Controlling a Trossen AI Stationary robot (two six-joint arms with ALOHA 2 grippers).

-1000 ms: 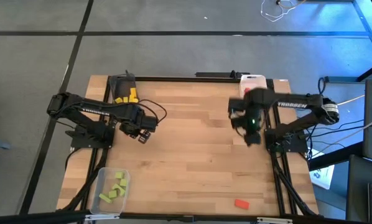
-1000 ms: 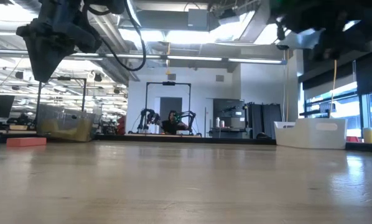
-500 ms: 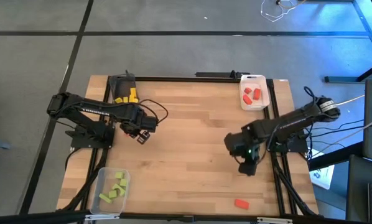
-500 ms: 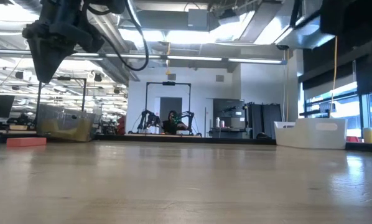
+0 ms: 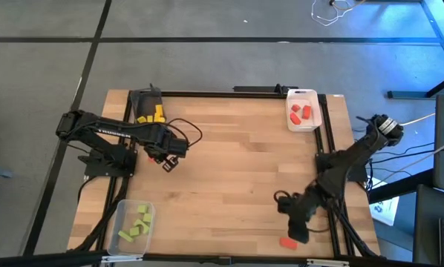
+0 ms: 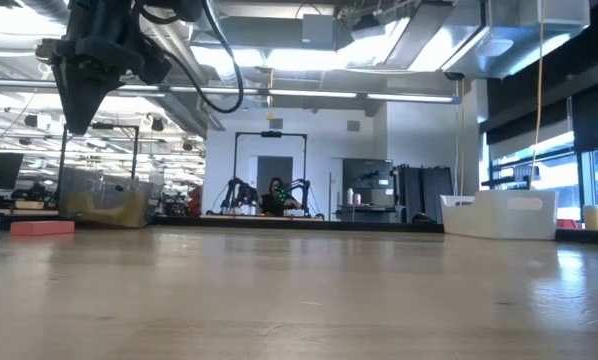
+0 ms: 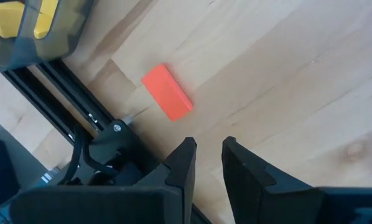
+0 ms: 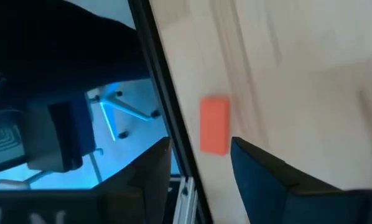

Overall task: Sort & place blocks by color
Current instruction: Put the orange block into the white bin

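Observation:
One red block (image 7: pixel 167 92) lies flat on the wood near the left arm's base rail, also showing in the low view (image 6: pixel 41 227). My left gripper (image 7: pixel 208 152) hangs over the table's left part (image 5: pixel 165 162), pointing down, its fingers a narrow gap apart with nothing between them. A second red block (image 5: pixel 287 242) lies by the near edge at the right. My right gripper (image 5: pixel 296 233) hovers part open well above that block (image 8: pixel 214 124), slanting down, a finger on either side of the block's near end in the right wrist view.
A dark grey tray (image 5: pixel 144 100) with yellow blocks (image 5: pixel 152 115) stands at the far left. A white tray (image 5: pixel 304 95) with red blocks (image 5: pixel 301 113) is at the far right. A clear tray (image 5: pixel 122 211) with green blocks (image 5: pixel 135 224) sits near left. The black frame rail (image 8: pixel 167 118) runs beside the right block.
My right gripper has swung from beside the white tray toward the table's near edge and down, turning as it went, and now stands over the red block there. My left gripper has stayed in place and rolled a little about its own axis.

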